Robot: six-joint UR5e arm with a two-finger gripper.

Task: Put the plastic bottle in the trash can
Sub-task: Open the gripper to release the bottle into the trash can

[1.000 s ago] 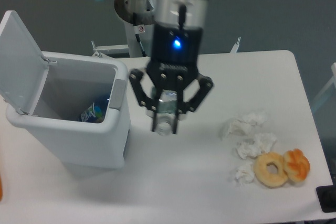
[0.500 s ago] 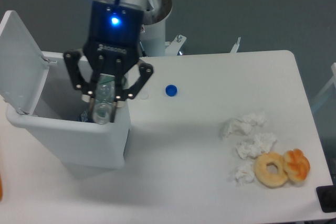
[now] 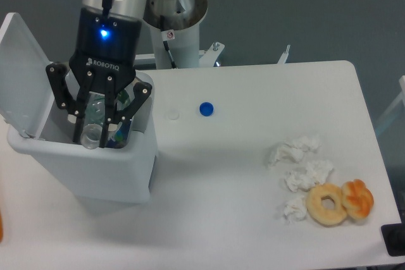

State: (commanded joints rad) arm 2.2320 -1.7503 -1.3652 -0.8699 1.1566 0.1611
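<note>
End effector grips plastic bottle over open trash can; blue cap nearby.

arm: reaching over the trash can | tool: fingers clamped, pointing downward

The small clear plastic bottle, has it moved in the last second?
Yes. The small clear plastic bottle, clamped in the tool, went left from the bare table to above the open large white rectangular trash can.

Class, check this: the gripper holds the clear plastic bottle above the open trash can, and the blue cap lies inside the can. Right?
Not quite. In the camera view the blue cap lies on the table, right of the trash can. The gripper does hold the plastic bottle above the open can.
</note>
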